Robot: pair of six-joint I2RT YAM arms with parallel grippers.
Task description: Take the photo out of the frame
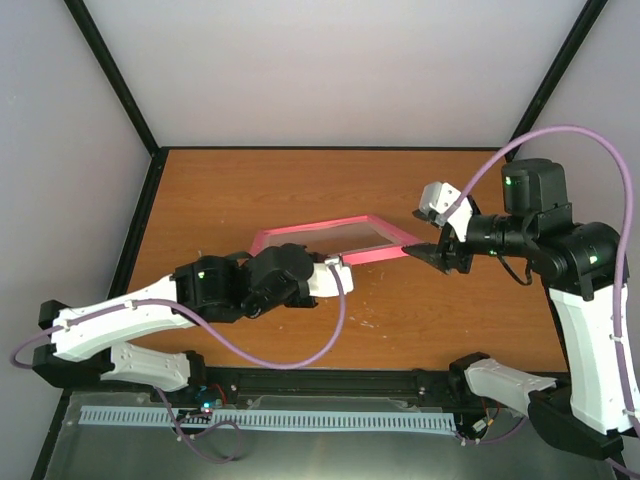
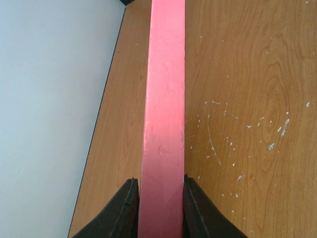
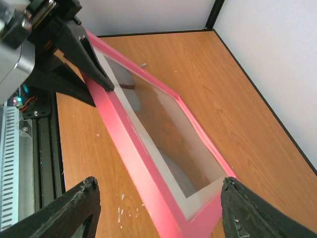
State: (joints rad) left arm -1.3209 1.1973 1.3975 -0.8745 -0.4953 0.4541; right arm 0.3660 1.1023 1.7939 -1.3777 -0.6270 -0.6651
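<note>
Pinching the flat pink frame [image 2: 163,109] rail (matte, slightly dimpled), left hand [image 2: 160,179], right hand [image 3: 159,181] spread wide

Open tabletop [image 1: 250,190] surrounds the frame [image 1: 380,253]; walls [image 1: 350,70] bound three sides.

White-and-black arms [image 1: 110,325], purple cables [image 1: 344,300]

We read no text, label, brand, number or sign in any view. The frame [image 2: 163,124], pinched in the left claw [image 2: 159,182], shows plain pink with no lettering. The table [image 2: 247,99] to the right of that claw carries only wood grain and pale flecks.
</note>
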